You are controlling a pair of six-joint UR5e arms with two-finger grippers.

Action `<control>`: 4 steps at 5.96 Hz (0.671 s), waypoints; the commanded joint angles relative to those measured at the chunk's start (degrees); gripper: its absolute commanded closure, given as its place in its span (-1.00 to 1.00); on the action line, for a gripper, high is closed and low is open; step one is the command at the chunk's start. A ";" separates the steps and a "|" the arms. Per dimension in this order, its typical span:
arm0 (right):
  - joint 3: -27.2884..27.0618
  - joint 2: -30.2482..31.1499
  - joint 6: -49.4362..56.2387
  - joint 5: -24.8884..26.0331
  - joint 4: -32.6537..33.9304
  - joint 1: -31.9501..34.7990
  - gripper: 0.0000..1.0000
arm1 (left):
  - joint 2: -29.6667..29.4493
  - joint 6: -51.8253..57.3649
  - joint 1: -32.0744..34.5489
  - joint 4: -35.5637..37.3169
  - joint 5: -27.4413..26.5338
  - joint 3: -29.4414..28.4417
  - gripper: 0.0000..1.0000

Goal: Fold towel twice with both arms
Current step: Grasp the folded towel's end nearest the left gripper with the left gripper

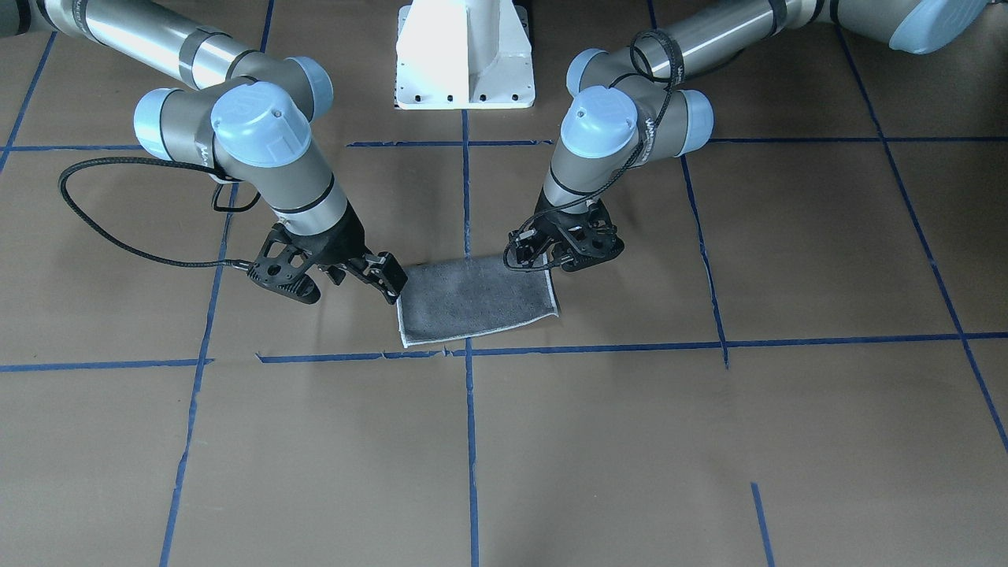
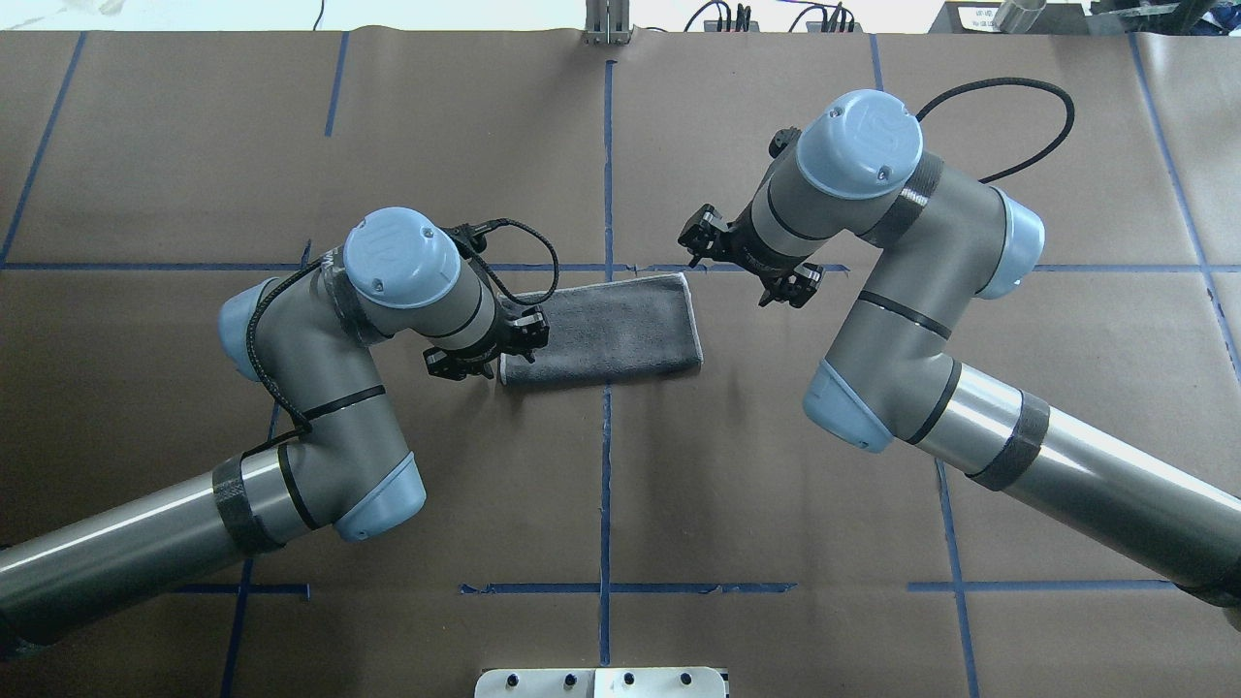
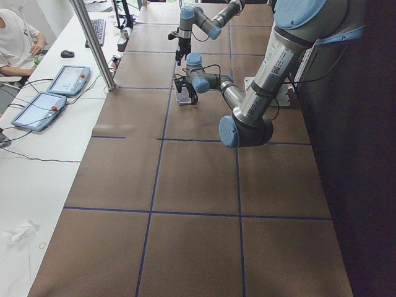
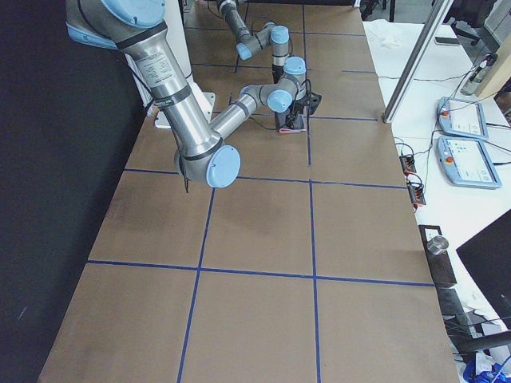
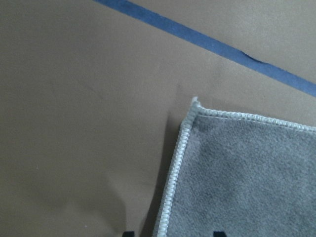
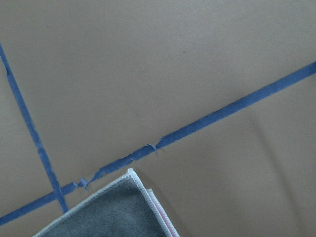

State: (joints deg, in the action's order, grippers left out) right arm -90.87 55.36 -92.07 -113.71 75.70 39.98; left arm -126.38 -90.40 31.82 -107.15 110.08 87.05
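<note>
The towel point(image 2: 601, 328) lies flat on the brown table, folded in half with its dark grey face up and pale stitched edging around it. In the right wrist view a thin pink layer point(image 6: 160, 213) peeks out at its corner. My left gripper point(image 2: 490, 349) hangs low over the towel's near left corner, fingers apart, and the towel's edge point(image 5: 173, 182) runs between the two fingertips. My right gripper point(image 2: 747, 267) hovers open just beyond the far right corner, holding nothing. In the front-facing view the towel point(image 1: 476, 299) sits between the right gripper point(image 1: 346, 283) and the left gripper point(image 1: 563, 256).
Blue tape lines point(image 1: 471, 425) cross the paper-covered table. The white pedestal base point(image 1: 465, 55) stands behind the towel. Beside the table, a desk holds tablets point(image 3: 67, 79), and a person point(image 3: 15, 37) sits at it.
</note>
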 commanded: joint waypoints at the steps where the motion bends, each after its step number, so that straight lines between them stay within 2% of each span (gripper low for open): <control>1: -0.36 0.10 0.05 -0.54 0.06 0.63 -0.98 | -0.09 -0.04 -0.09 -0.08 0.05 0.31 -0.15; 4: -0.62 0.19 0.05 -1.16 0.15 1.07 -0.98 | 0.08 -0.04 -0.97 0.10 -0.04 0.05 -0.14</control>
State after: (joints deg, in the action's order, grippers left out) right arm -91.44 55.52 -92.02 -114.75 75.84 40.96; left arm -126.39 -90.50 31.08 -107.06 110.11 87.29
